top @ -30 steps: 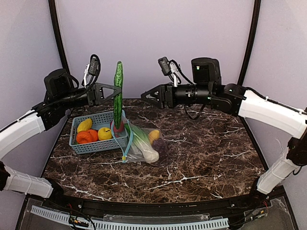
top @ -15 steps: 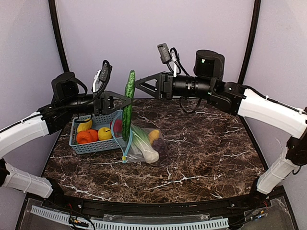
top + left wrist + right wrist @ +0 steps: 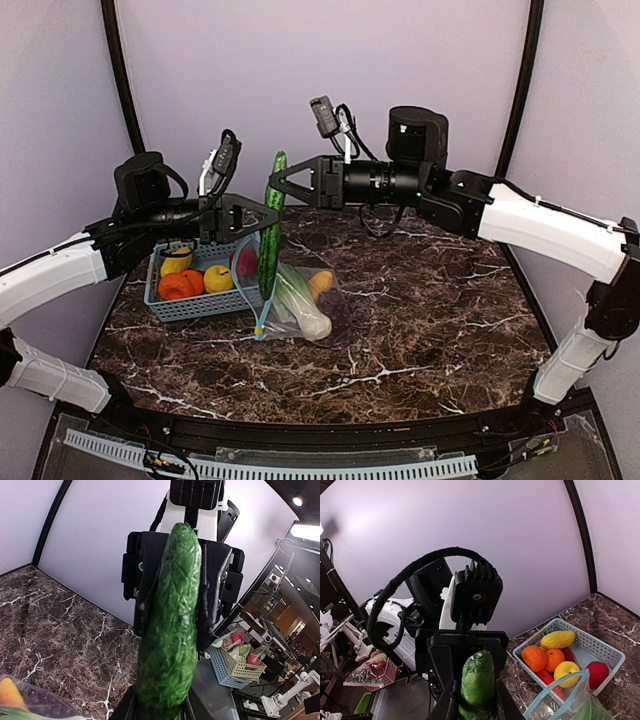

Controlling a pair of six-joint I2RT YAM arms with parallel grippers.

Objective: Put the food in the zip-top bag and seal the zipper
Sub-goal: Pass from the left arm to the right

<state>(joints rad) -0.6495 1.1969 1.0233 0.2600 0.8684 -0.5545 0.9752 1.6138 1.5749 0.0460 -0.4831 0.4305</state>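
The left claw [image 3: 268,213] grips the upright cucumber [image 3: 268,255] at its middle and the right claw [image 3: 273,187] pinches its top, above the bag [image 3: 335,310] on the tabletop [image 3: 430,320]; if one lets go too early, the cucumber can tip and fall beside the bag.

Dark white-veined marble desk [image 3: 430,330] is enclosed by pale lilac walls [image 3: 400,50]; black straight posts [image 3: 118,70] are set at back corners. Ceiling lamps [image 3: 298,501] are lit beyond.
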